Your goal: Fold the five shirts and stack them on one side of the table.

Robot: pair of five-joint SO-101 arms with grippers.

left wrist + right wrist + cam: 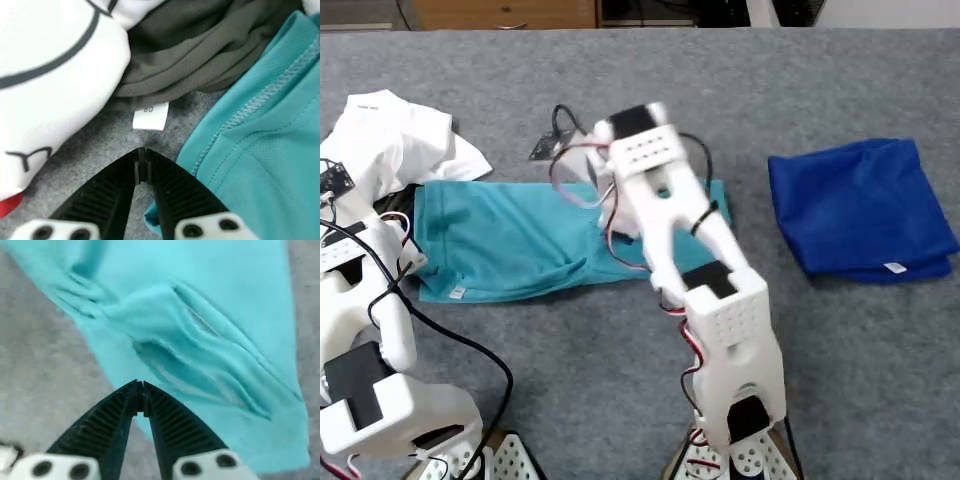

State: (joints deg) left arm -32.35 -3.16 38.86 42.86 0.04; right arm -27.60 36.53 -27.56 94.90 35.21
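The teal shirt looks limp and light; pinch its edge just ahead of the right end effector, tips pressed together

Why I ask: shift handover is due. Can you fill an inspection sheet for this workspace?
Surface: grey fabric-covered table.
Job's things: teal shirt spread, wrinkled, mid-table; blue shirt folded at the right; white shirt crumpled at the left, grey shirt bunched beside it.
Clutter: nothing seen.
Grippers: left gripper fingers shut, over table between grey and teal shirts; right gripper fingers shut at the teal shirt's edge.
Cables: wires hang in loops near the teal shirt.
Surroundings: wooden furniture behind the table.
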